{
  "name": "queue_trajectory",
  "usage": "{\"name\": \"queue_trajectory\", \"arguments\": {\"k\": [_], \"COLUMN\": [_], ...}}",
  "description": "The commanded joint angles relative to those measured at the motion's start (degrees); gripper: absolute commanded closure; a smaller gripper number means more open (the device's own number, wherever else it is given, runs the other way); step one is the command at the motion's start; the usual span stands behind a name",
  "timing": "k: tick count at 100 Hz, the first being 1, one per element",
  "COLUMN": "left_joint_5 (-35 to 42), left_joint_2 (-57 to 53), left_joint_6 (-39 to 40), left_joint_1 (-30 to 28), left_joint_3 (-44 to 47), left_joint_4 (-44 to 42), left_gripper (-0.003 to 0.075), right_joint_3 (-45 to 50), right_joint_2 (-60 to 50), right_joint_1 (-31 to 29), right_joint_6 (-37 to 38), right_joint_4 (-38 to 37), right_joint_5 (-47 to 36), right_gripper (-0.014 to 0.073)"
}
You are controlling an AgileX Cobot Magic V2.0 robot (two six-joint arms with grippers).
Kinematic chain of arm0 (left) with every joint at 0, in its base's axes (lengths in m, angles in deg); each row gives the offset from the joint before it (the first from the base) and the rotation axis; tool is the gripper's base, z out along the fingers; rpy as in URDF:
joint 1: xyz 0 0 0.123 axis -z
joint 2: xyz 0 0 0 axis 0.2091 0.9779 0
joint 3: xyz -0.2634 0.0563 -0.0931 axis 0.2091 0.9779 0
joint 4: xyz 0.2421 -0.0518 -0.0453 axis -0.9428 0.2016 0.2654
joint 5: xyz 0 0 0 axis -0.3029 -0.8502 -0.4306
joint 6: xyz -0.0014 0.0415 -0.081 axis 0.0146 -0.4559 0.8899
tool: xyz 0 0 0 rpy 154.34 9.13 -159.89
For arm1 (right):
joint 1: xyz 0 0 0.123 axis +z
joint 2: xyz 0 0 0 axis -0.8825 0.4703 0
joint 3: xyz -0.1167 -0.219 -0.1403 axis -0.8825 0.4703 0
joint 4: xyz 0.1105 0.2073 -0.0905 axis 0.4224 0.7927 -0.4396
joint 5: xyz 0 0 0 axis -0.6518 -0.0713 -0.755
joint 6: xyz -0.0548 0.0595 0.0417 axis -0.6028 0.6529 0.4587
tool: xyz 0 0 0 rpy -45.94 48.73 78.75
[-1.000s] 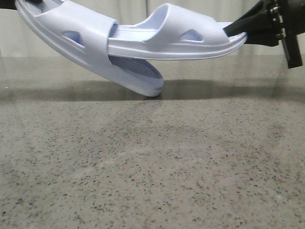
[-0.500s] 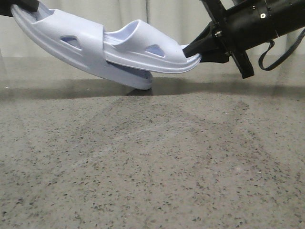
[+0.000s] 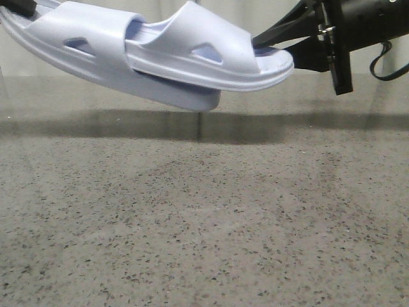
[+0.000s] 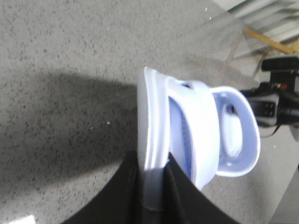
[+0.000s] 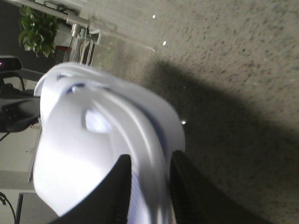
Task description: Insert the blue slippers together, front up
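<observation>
Speckled grey stone table (image 3: 204, 224) under cast shadows.

left end effector (image 3: 19, 6) cropped, slippers (image 5: 103, 140) motion-blurred

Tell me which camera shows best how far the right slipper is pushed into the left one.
The front view: the right slipper shows side-on, its end tucked under the left slipper strap. The left wrist view looks end-on; the right wrist view is blurred.

Open room above speckled table (image 3: 204, 224)
</observation>
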Motion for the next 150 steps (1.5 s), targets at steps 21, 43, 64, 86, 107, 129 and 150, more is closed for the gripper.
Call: {"name": "queue_trajectory", "arguments": {"k": [21,43,64,86,107,129,150], "left_joint_5": [1.69,10.03,17.54,22.25,23.95,23.73,30.70], "left_joint_2": [-1.56,0.65,0.75,0.75,0.56,-2.73,-11.04], "left_joint_6": [-0.83,-5.05,-7.22,-8.17,-8.17,-8.41,-11.14], "left_joint_1": [1.71,8.52,9.46,9.46,9.13,9.13,9.13], "left_joint_3": [-1.54,-1.54,-1.54,-1.54,-2.22,-5.92,-6.16], "left_joint_4": [1.45,-0.74,-7.56,-11.74,-13.38,-17.77,-17.57], "left_gripper": [0.0705,0.0704,0.0652,0.0323,0.0239,0.0580,0.0705], "right_joint_3": [-1.79,-1.79,-1.79,-1.79,-1.79,-1.79,-1.26], "right_joint_2": [-4.24,-4.29,-4.29,-4.29,-4.29,-6.62,-14.77], "right_joint_1": [-6.47,-6.78,-7.14,-7.14,-7.28,-9.28,-10.39], "right_joint_6": [0.11,0.11,0.11,0.11,0.11,0.11,0.11], "right_joint_4": [3.38,3.29,1.62,1.67,1.59,-0.08,-10.16], "right_joint_5": [8.43,8.43,8.43,8.35,8.35,7.05,-3.39], "right_gripper": [0.0429,0.0431,0.0431,0.0432,0.0465,0.0694,0.0673]}}
